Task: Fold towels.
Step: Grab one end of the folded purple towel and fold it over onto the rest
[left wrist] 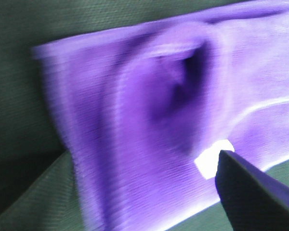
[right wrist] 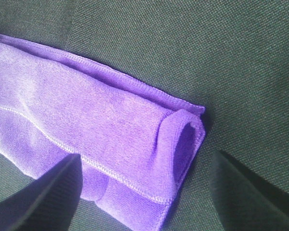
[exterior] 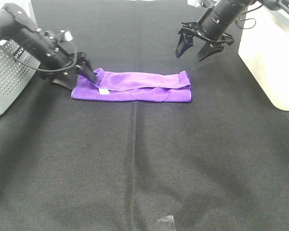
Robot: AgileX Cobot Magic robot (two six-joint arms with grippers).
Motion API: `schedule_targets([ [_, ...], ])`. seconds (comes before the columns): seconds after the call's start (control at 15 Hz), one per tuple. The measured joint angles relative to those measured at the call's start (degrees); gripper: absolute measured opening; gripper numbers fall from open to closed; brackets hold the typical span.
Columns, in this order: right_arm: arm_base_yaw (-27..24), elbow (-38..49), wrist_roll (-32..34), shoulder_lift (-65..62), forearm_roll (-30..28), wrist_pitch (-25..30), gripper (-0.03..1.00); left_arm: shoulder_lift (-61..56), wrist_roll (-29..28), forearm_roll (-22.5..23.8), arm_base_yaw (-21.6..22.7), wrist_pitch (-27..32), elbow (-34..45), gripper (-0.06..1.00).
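The purple towel (exterior: 135,86) lies on the black table cloth, folded into a long narrow strip, with its white tag (exterior: 103,91) near the left end. My left gripper (exterior: 79,78) is low at the strip's left end and looks open, one finger (exterior: 89,72) resting at the towel's edge. In the blurred left wrist view the towel (left wrist: 149,120) fills most of the frame, with the tag (left wrist: 212,161) beside one dark finger (left wrist: 253,192). My right gripper (exterior: 192,53) is open and empty, raised above the strip's right end. The right wrist view shows that folded end (right wrist: 111,130) between its fingers (right wrist: 53,192).
A grey perforated basket (exterior: 7,77) stands at the left edge, behind my left arm. A white box (exterior: 267,57) stands at the right edge, beside my right arm. The black cloth (exterior: 144,168) covers the table in front of the towel.
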Motion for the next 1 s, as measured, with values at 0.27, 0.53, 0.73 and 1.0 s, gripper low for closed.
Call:
schedule_targets([
  [0.27, 0.00, 0.00, 0.86, 0.00, 0.00, 0.00, 0.70, 1.15, 1.32, -3.38, -3.95, -2.23, -0.40, 0.75],
  [0.53, 0.00, 0.00, 0.86, 0.00, 0.00, 0.00, 0.70, 1.49, 1.78, -2.92, -4.58, -3.32, -0.40, 0.56],
  [0.73, 0.00, 0.00, 0.86, 0.00, 0.00, 0.06, 0.70, 1.89, 1.83, 0.17, -4.58, -4.30, -0.63, 0.09],
  [1.0, 0.00, 0.00, 1.03, -0.11, 0.00, 0.06, 0.70, 3.27, 1.43, 9.57, -3.90, 2.52, -10.03, 0.05],
])
